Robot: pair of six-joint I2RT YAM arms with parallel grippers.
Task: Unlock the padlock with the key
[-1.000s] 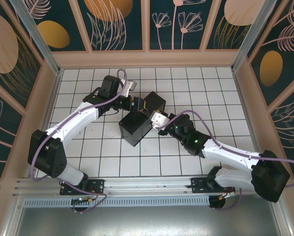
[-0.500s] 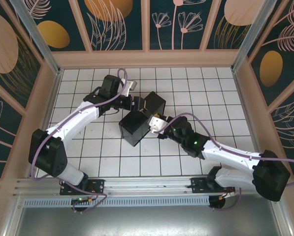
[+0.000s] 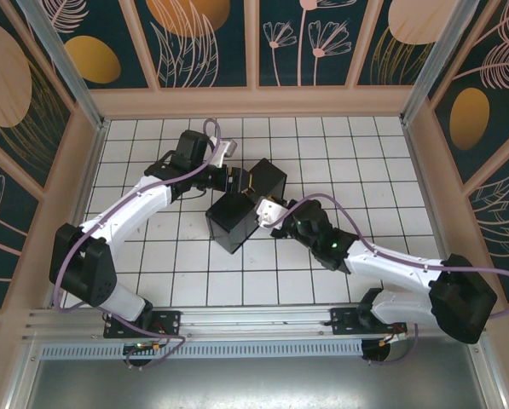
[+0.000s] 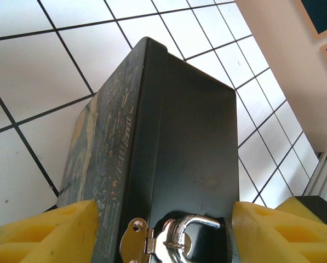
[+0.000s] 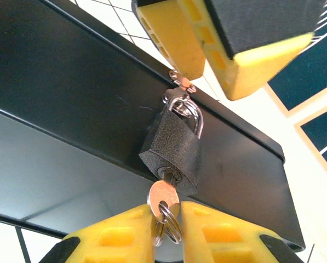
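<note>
Padlock (image 5: 171, 153) hung from a little metal loop (image 5: 181, 82) on the edge of the dark box (image 5: 70, 82). Its shiny bent wire was hooked through that loop. Its body was grey and bumpy. The key (image 5: 163, 196) was pushed up into the hole at the bottom of it. Two thin rings (image 5: 170, 224) hung from the key's round head.

The right gripper (image 5: 166, 227) was part open. Its two yellow fingers were closing on the key's head and the rings from below.

The left gripper (image 4: 163, 241) was closed on the box. One yellow finger was against the painted side and the other was against the plain black side, right next to the lock.

From above, the box sat near the middle of the white tiled floor (image 3: 152, 256), and both arms reached in and met at it.
</note>
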